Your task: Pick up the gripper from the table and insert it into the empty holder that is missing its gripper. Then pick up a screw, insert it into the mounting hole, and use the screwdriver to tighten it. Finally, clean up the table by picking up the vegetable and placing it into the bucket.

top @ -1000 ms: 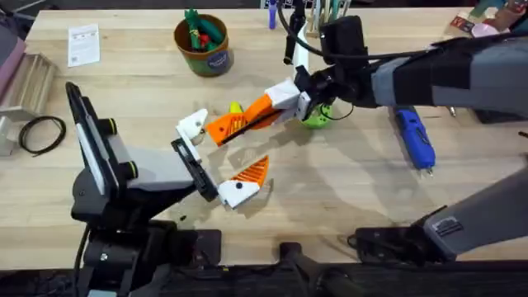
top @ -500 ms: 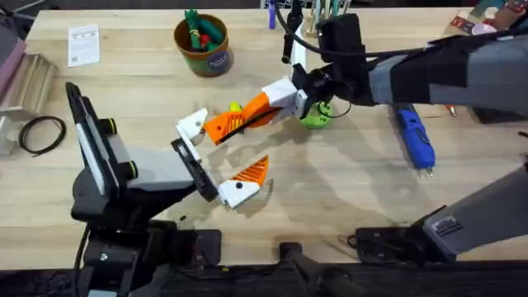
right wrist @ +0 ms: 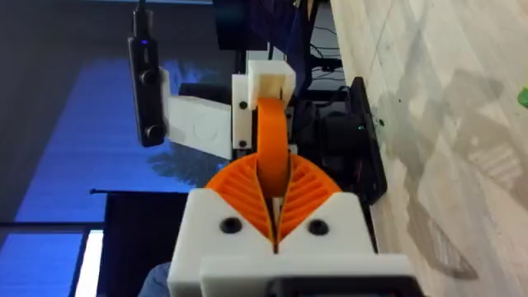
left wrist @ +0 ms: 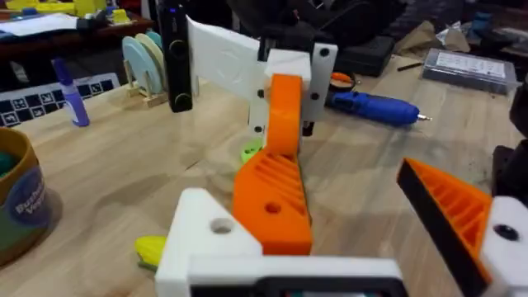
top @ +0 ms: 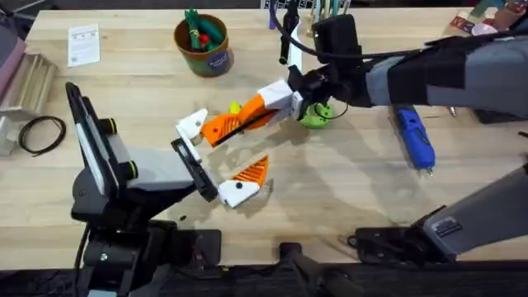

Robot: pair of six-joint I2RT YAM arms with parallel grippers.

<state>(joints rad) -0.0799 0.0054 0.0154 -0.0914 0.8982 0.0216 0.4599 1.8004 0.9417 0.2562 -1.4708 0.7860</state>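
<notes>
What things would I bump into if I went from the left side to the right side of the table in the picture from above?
Black cable coil → white paper card → brown-orange bucket → loose orange gripper held in the right claw → green holed disc → blue screwdriver.

Bright, even overhead light falls on the pale wooden tabletop (top: 124, 91), casting soft, faint shadows beneath the right arm (top: 445, 70). That arm, close under the camera, looks blurred. In the right wrist view the background is dim and blue-tinted, out of focus.
</notes>
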